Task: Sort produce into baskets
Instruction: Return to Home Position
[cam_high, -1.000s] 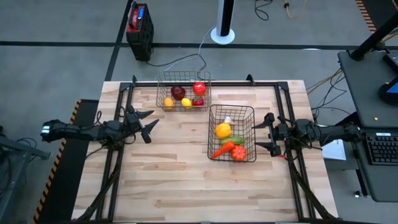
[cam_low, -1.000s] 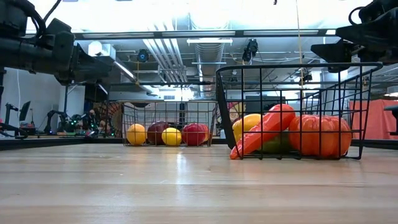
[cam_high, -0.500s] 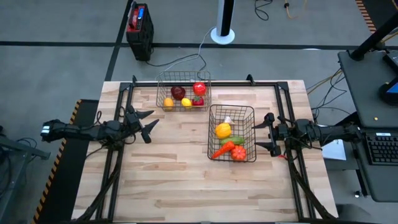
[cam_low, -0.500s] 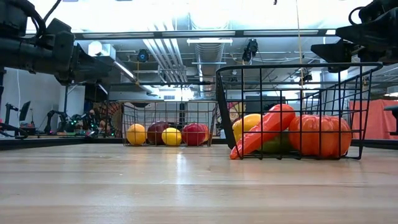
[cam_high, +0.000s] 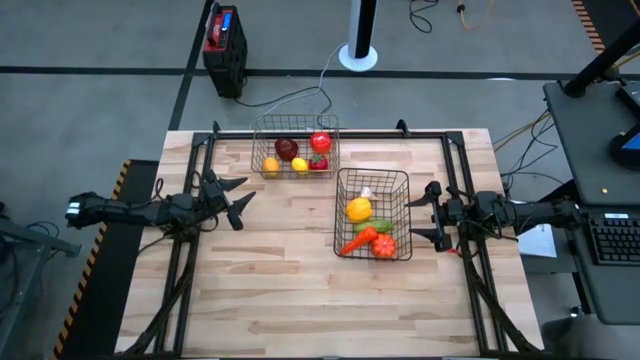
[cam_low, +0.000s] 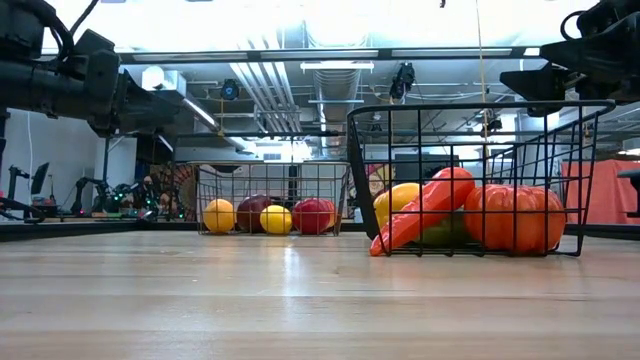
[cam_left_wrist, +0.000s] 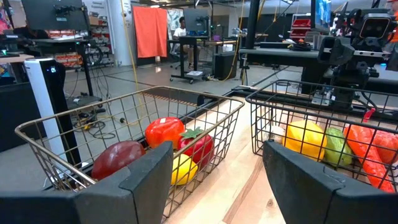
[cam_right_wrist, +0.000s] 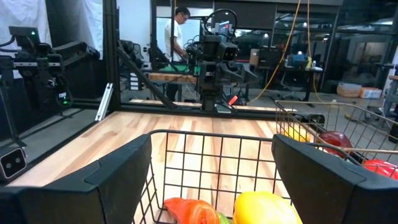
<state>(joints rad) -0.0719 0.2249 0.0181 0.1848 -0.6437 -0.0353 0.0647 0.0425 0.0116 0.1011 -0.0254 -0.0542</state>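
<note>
Two wire-mesh baskets hold all the toy produce on the wooden worktop. The black basket, near the middle, carries a white garlic, a yellow pepper, a green cucumber, a tilted orange carrot and a ribbed orange-red piece. Just behind the black basket, toward the worktop's far edge, the silver basket holds a dark red apple, a glossy red tomato, a small orange ball, a yellow lemon and another red piece. The right tool hangs just beside the black basket, fingers spread and empty. The left tool waits well apart on the black basket's other side, likewise released.
</note>
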